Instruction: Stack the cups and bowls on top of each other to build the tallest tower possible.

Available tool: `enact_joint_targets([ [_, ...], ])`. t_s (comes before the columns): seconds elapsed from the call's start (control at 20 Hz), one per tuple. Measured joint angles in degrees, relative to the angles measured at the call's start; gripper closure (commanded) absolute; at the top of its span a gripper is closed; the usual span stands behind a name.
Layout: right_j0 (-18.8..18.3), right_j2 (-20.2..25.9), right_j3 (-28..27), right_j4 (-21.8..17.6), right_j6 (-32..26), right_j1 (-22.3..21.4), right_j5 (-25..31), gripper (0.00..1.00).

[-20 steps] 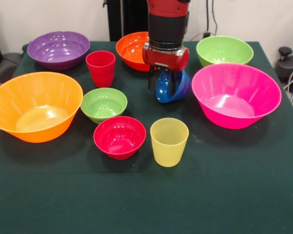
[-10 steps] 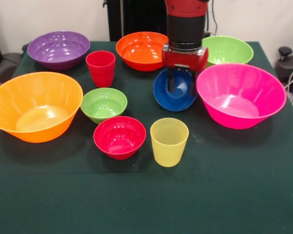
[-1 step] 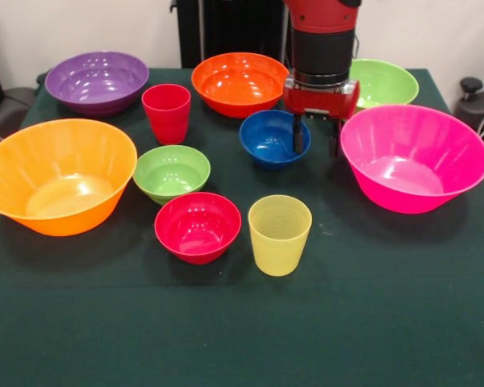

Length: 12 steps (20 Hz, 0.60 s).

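The small blue bowl point(image 3: 268, 139) sits upright on the green cloth behind the yellow cup point(image 3: 280, 234). My gripper point(image 3: 316, 139) is open and astride the blue bowl's right rim, one finger point(image 3: 298, 133) inside it and the other outside, close to the pink bowl point(image 3: 411, 157). The red cup point(image 3: 166, 113) stands at the back left. The small green bowl point(image 3: 171, 171) and small red bowl point(image 3: 198, 226) lie left of the yellow cup. Every cup and bowl stands alone on the cloth, so no tower shows.
A purple bowl point(image 3: 97, 81), an orange bowl point(image 3: 235, 81) and a green bowl point(image 3: 383, 81) line the far edge. The large orange-yellow bowl point(image 3: 58, 173) fills the left side. A black object point(image 3: 477, 109) sits off the table's right edge.
The blue bowl was tipped up at my gripper; it now rests flat on the cloth. My gripper moved right, and the pink bowl shifted right with it.
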Motion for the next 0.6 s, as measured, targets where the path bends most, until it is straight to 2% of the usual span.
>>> enact_joint_targets([
  [0.3, -0.04, 0.0, -0.45, 0.37, 0.0, 0.79, 2.31, 0.0],
  [0.6, -0.6, -0.18, -3.13, 0.36, 0.0, 1.83, 5.83, 0.0],
])
